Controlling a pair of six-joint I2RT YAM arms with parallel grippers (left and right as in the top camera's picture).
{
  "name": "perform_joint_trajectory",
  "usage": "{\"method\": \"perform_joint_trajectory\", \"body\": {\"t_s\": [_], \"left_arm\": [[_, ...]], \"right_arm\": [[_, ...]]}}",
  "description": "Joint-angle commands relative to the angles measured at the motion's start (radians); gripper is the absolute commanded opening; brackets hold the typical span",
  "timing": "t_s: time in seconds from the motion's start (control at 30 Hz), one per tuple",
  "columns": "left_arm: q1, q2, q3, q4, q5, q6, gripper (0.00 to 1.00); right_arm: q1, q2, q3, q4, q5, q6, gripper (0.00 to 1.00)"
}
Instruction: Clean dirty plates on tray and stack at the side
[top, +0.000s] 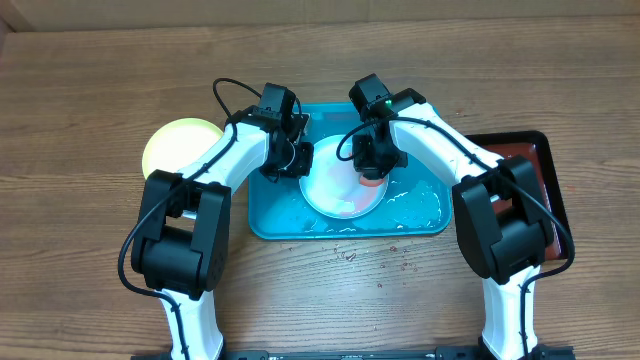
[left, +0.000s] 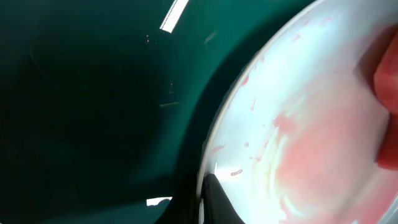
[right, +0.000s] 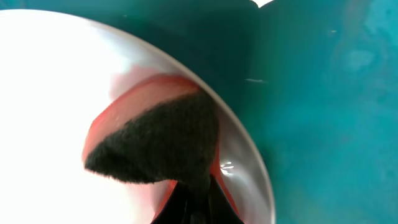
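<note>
A white plate smeared with pink-red sauce lies in the turquoise tray. My left gripper is shut on the plate's left rim; in the left wrist view the gripper pinches the rim of the plate, one finger above and one below. My right gripper is shut on a red sponge with a dark scrub face. That sponge presses on the plate near its right rim. A pale yellow-green plate rests on the wooden tabletop left of the tray.
A dark red tray sits at the right, partly under my right arm. Water pools on the turquoise tray's floor. Small red specks dot the wood in front of the tray.
</note>
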Motion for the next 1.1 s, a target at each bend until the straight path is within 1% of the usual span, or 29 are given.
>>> {"method": "perform_joint_trajectory", "body": {"t_s": [0.0,0.17,0.3,0.43,0.53,0.67,0.83,0.97,1.07], "left_arm": [[-0.008,0.039,-0.005,0.007,-0.033,0.03,0.04],[0.015,0.023,0.028,-0.003,-0.039,0.03,0.04],[0.031,-0.018,0.09,-0.052,-0.053,0.059,0.04],[0.027,-0.086,0.153,-0.107,-0.189,0.075,0.04],[0.016,-0.151,0.18,-0.134,-0.282,0.094,0.04],[-0.013,-0.244,0.186,-0.136,-0.437,0.109,0.04],[-0.076,-0.318,0.186,-0.136,-0.667,0.109,0.04],[-0.166,-0.329,0.186,-0.135,-0.927,0.103,0.04],[-0.246,-0.325,0.185,-0.132,-1.129,0.062,0.04]], "right_arm": [[-0.009,-0.007,0.045,-0.003,-0.097,0.005,0.04],[-0.029,-0.113,0.108,-0.018,-0.183,0.005,0.04],[-0.074,-0.225,0.143,-0.056,-0.186,0.005,0.04],[-0.14,-0.302,0.143,-0.086,-0.183,0.005,0.04],[-0.2,-0.314,0.143,-0.109,-0.183,0.004,0.04],[-0.271,-0.314,0.14,-0.133,-0.184,-0.005,0.04],[-0.298,-0.314,0.14,-0.133,-0.182,-0.018,0.04],[-0.298,-0.314,0.14,-0.133,-0.176,-0.018,0.04],[-0.298,-0.314,0.14,-0.133,-0.168,-0.018,0.04]]}}
